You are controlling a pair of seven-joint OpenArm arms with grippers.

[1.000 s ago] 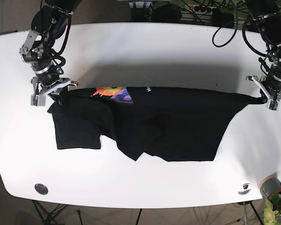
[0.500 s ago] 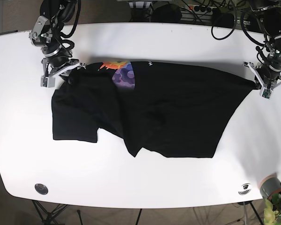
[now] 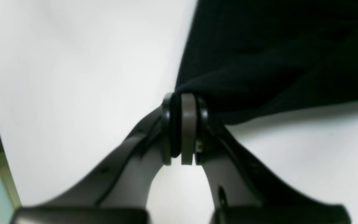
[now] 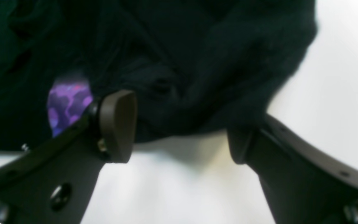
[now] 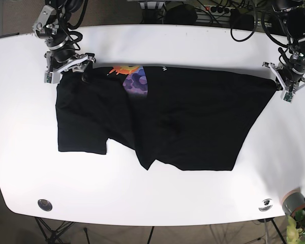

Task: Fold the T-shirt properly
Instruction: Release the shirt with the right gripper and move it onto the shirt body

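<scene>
A black T-shirt with a colourful print lies spread on the white table. Its top edge is stretched between both arms. At the shirt's right corner, my left gripper is shut on the cloth; the left wrist view shows the fingers pressed together on the T-shirt. My right gripper is at the shirt's left corner. In the right wrist view its jaws stand open around bunched T-shirt, with the purple print beside one finger.
Cables run behind the table's far edge. Round fittings sit near the front edge at left and right. A grey pot with a plant stands off the front right corner.
Both grippers have moved toward the table's far edge, drawing the shirt's top edge with them. The shirt now lies flatter and straighter along that edge.
</scene>
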